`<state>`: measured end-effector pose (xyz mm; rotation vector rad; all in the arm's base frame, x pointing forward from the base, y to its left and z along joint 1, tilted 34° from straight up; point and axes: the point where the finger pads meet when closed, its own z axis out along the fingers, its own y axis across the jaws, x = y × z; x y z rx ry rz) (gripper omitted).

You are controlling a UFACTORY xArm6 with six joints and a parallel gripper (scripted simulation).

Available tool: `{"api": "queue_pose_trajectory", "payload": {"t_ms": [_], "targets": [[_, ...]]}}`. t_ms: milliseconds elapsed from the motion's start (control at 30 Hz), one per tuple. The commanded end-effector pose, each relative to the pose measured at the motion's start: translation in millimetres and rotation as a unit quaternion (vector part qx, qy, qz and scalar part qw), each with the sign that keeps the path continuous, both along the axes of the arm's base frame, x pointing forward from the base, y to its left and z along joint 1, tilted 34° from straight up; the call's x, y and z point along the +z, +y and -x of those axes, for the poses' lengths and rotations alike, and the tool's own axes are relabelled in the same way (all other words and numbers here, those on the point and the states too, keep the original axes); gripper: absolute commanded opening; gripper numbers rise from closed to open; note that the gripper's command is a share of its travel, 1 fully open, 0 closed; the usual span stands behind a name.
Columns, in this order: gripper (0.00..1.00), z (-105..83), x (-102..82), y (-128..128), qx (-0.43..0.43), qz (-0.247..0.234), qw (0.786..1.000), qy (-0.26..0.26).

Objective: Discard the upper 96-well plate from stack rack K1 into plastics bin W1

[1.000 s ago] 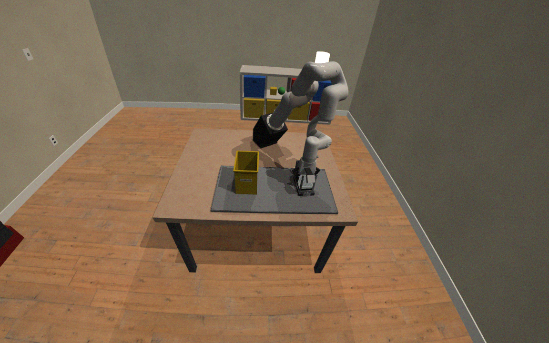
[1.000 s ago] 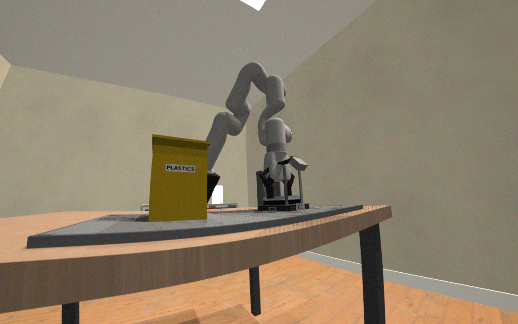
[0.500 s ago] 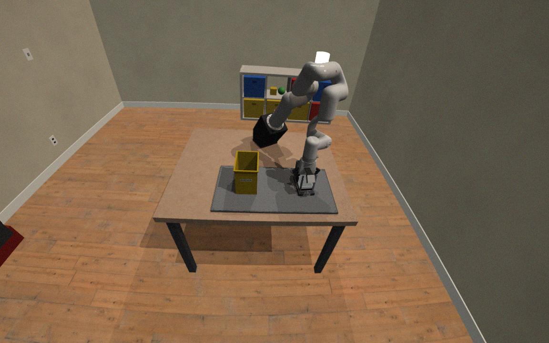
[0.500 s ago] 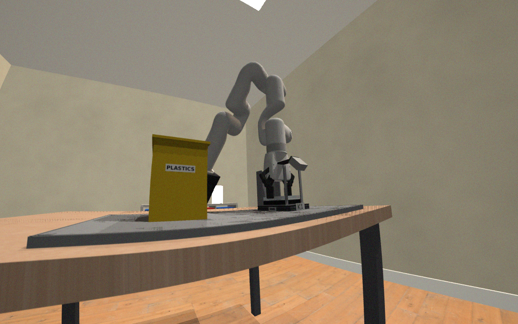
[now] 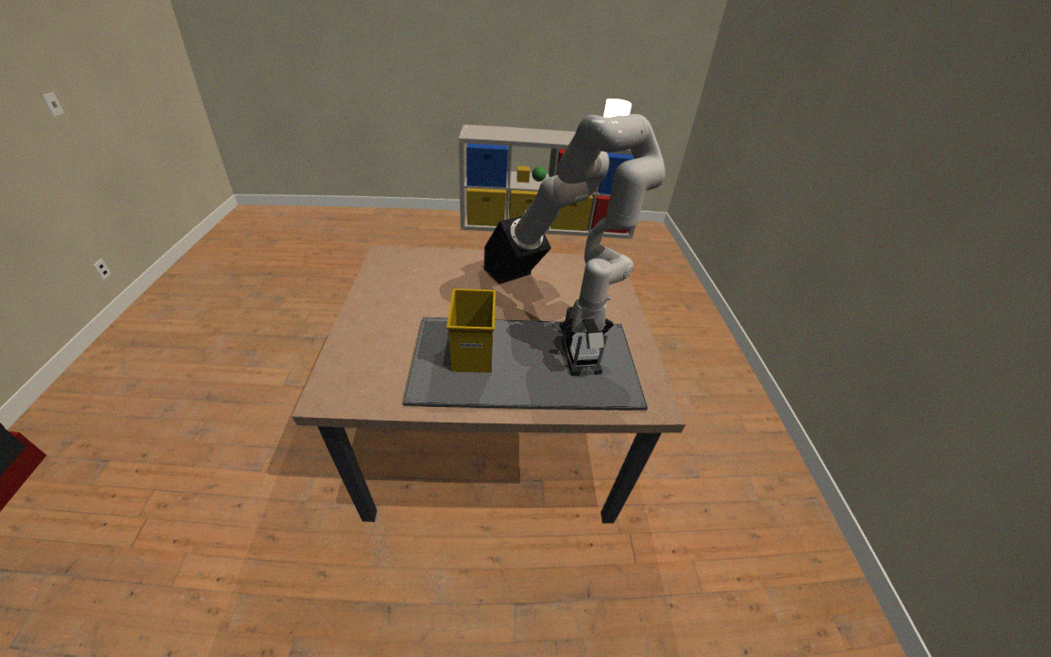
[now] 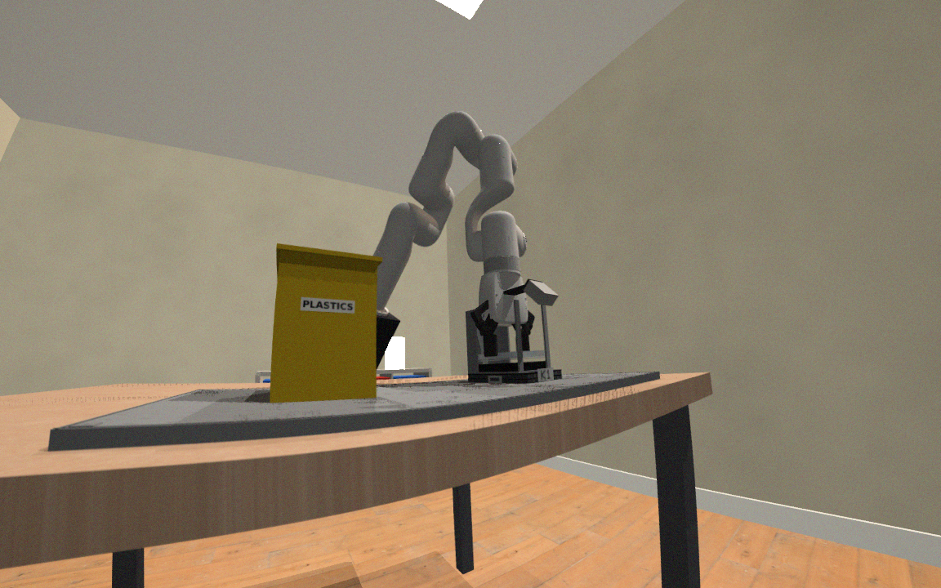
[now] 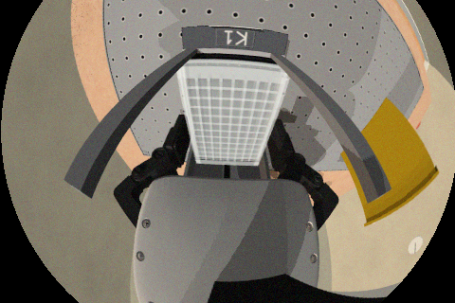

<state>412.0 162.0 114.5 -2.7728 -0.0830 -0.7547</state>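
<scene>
While the yellow plastics bin W1 point(image 5: 471, 329) stands upright on the left part of the grey mat point(image 5: 504, 391), its mouth up and its "PLASTICS" label point(image 6: 327, 305) facing the exterior camera, the stack rack K1 point(image 6: 546, 328) stands well apart from it on the right part of the same mat. The mat lies on the wooden worktop point(image 5: 366, 327). The arm reaches down from above into the rack, and its pincer point(image 7: 230, 154) is clamped on the upper 96-well plate point(image 7: 230, 116), one dark finger point(image 7: 166, 153) against each long side. In the wrist view the white plate's grid of wells fills the space between the rack's two grey posts, with the "K1" tag point(image 7: 233, 38) just beyond its far end. The lower plate is hidden beneath it there. Behind the worktop, against the far wall, stands a shelf unit point(image 5: 504, 132) with coloured boxes.
</scene>
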Motion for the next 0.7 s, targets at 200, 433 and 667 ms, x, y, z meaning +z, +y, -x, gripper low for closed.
{"api": "queue_pose_trajectory", "payload": {"t_ms": [200,433,667], "targets": [[0.00,2.4,6.1,-1.5,0.000,0.000,1.000,0.000],[0.00,4.0,8.9,-2.3,0.000,0.000,1.000,0.000],[0.00,5.6,11.6,-3.2,0.000,0.000,1.000,0.000]]}}
